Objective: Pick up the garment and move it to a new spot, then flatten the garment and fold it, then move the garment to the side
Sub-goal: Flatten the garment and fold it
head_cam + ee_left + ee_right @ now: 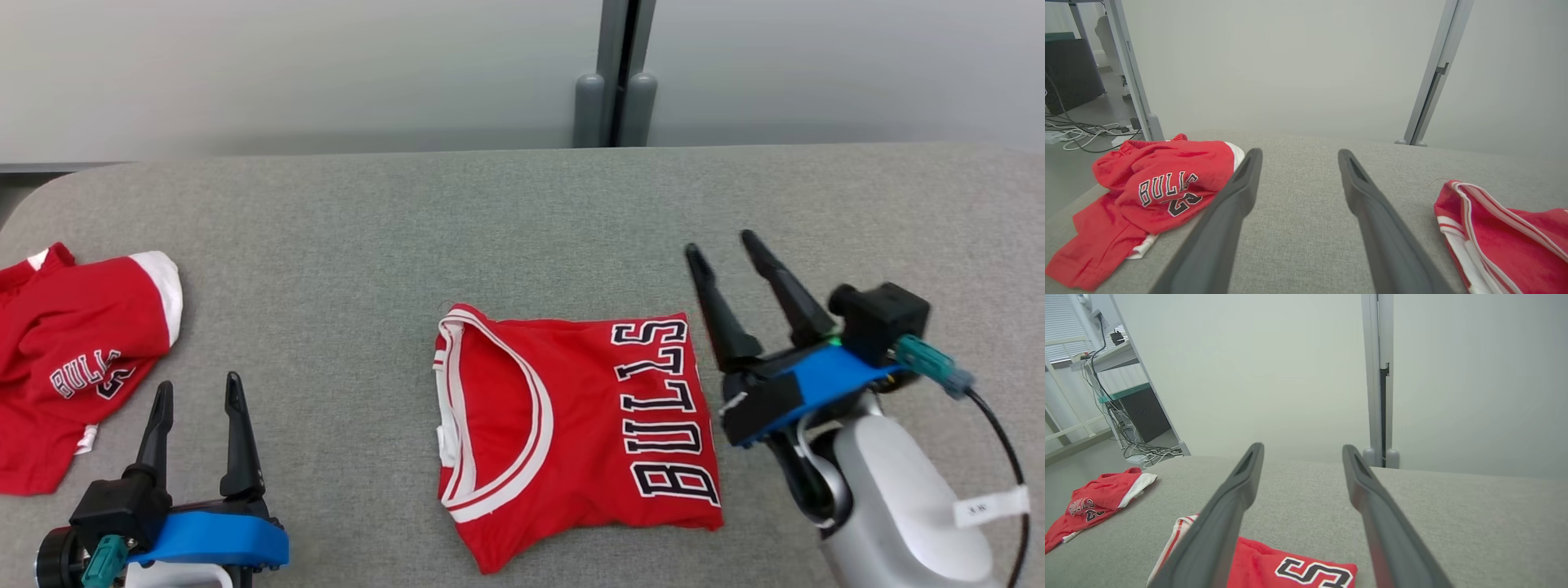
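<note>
right fingers [710,298] spread wide, empty, raised and tilted just off the right edge of the folded jersey [571,416]. nothing pinched. left fingers [238,433] also wide and empty, low at my near left, pointing at bare counter [326,229] between the two red pieces.

risks, as i judge it: fold looks done, the move to the side is left. if i pinch only the top layer at the right edge, the stack peels open when i lift. if i drag it instead of lifting, the felt-like counter likely grabs the cloth and bunches the lower layer. the loose tail at the bottom left could flop out and undo the shape. a one-sided lift lets the far half sag. going left puts it near the crumpled second jersey [73,359], so they could overlap or i could grab the wrong one.

jersey: red, middle of the counter, near edge, lying flat as a rough rectangle. white-striped curved trim on its left half. "bulls" in outlined letters runs sideways down the right edge. bottom edge is uneven, light wrinkles. well apart from the other jersey.
</note>
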Controlling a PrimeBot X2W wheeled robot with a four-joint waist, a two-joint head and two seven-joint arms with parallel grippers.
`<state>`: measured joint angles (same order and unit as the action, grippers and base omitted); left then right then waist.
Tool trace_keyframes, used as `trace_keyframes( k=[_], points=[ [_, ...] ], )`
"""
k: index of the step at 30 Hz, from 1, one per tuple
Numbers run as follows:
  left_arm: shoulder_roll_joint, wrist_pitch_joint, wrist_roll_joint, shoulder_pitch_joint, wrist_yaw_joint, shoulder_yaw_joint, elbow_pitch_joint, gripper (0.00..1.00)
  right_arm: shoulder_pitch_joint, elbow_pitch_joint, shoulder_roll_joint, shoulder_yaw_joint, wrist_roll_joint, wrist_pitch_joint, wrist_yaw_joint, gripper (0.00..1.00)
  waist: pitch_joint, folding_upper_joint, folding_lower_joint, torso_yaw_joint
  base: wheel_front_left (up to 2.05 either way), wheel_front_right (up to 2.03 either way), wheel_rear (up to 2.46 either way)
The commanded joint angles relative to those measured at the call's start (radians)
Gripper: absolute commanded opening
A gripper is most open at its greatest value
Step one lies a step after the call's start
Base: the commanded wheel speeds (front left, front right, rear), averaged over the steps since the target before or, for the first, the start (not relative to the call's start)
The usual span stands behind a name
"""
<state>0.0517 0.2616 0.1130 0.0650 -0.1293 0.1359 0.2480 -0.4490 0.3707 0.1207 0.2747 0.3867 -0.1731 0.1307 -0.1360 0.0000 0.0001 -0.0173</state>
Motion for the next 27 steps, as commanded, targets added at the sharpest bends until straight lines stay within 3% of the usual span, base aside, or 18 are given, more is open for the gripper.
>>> trace_keyframes(
  k=[1,11,27],
  points=[
    [-0.001,0.005,-0.002,-0.005,-0.002,0.000,-0.007,1.00,0.034,-0.019,0.007,-0.029,-0.019,-0.008,0.000,1.00,0.006,0.0000,-0.0001,0.009,0.00,0.00,0.00],
    [0.004,0.005,-0.013,-0.032,-0.002,0.001,-0.011,1.00,0.235,-0.172,-0.021,-0.209,-0.123,-0.020,0.000,1.00,0.029,0.0000,-0.0001,0.033,0.00,0.00,0.00],
    [0.016,0.005,-0.032,-0.091,-0.002,-0.017,-0.003,1.00,0.413,-0.267,-0.067,-0.291,-0.205,0.014,0.000,1.00,0.113,0.0000,-0.0001,0.040,0.00,0.00,0.00]
  ],
)
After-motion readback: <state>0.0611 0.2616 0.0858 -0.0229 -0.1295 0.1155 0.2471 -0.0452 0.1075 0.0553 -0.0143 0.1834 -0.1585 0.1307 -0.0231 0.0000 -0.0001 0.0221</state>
